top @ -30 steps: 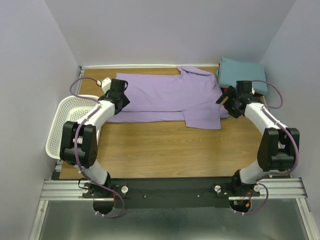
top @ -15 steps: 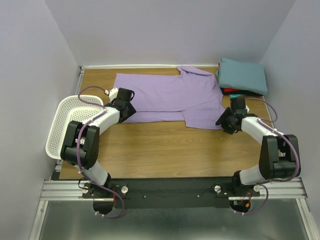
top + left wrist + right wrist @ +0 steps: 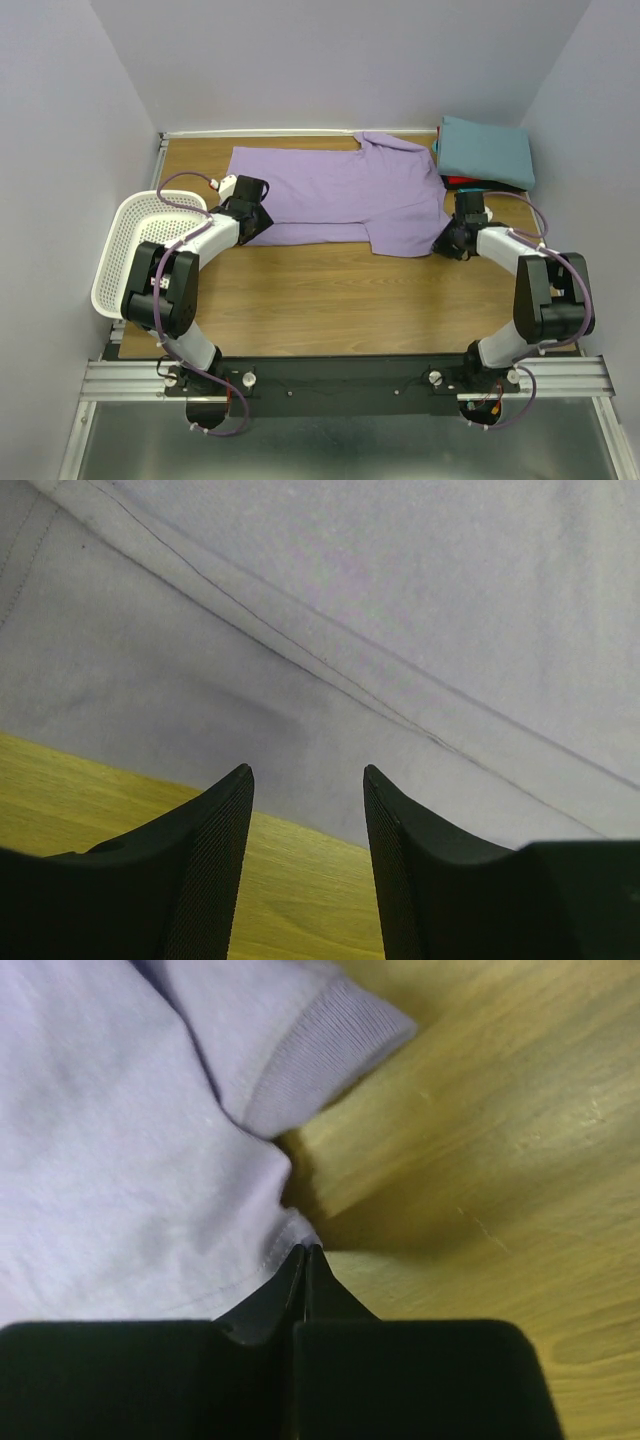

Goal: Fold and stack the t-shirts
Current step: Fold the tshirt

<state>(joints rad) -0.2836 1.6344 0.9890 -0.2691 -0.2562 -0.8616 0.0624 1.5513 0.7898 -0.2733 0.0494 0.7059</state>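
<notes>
Wood counter (image 3: 330, 290), pale walls (image 3: 330, 60) all round. Near-left hem of the purple shirt (image 3: 340, 195): left claw (image 3: 308, 780) open. Near-right corner: right claw (image 3: 305, 1252) pinched on it. Shirt's spread along the far edge. A second ago the right claw was wide open, farther back.

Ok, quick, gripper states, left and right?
Left gripper: open, at the lavender t-shirt's near edge, holding nothing.
Right gripper: closed, pinching that t-shirt's edge by the sleeve.
</notes>
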